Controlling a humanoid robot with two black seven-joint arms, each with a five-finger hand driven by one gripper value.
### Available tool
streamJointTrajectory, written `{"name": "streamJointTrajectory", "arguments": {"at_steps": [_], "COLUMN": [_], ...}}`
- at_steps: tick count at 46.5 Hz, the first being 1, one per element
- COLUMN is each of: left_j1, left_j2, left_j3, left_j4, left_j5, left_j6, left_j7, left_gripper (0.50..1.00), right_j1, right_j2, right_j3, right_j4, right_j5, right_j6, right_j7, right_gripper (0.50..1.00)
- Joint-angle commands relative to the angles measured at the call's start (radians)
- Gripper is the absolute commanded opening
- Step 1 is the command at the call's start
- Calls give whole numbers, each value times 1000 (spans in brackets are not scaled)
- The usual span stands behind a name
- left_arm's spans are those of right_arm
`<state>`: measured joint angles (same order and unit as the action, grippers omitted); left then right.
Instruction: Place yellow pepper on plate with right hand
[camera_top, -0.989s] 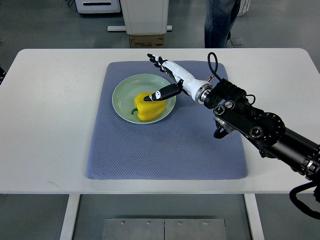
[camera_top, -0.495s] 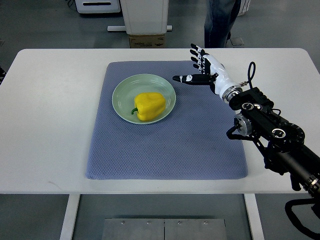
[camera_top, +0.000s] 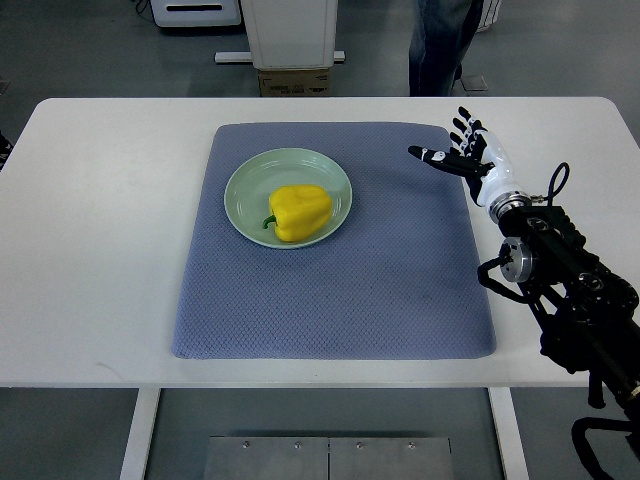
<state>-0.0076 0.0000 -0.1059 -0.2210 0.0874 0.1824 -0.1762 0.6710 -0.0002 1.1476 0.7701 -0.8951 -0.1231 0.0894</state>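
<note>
From the top view, the yellow pepper lies on the green plate, stem toward the near left, so the placing looks done. The right hand hovers over the blue mat's far right corner, fingers spread and empty, well apart from the plate, likely to leave it undisturbed.

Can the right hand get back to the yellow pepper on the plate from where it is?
Probably yes: the right hand is open at the blue mat's right edge, with only bare mat between it and the yellow bell pepper.
</note>
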Motion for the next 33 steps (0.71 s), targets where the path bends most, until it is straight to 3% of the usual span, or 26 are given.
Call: {"name": "streamJointTrajectory", "arguments": {"at_steps": [1, 33], "left_j1": [0, 0], "left_j2": [0, 0], "left_j3": [0, 0], "left_j4": [0, 0], "left_j5": [0, 0], "left_j6": [0, 0], "left_j7": [0, 1], "left_gripper": [1000, 1000], "right_j1": [-2, -56], "right_j2": [0, 0], "right_j3": [38, 141], "right_j4": [1, 41], "right_j5": [16, 93], "right_j6": [0, -6], "right_j7": [-8, 1], "right_gripper": [1000, 1000]}}
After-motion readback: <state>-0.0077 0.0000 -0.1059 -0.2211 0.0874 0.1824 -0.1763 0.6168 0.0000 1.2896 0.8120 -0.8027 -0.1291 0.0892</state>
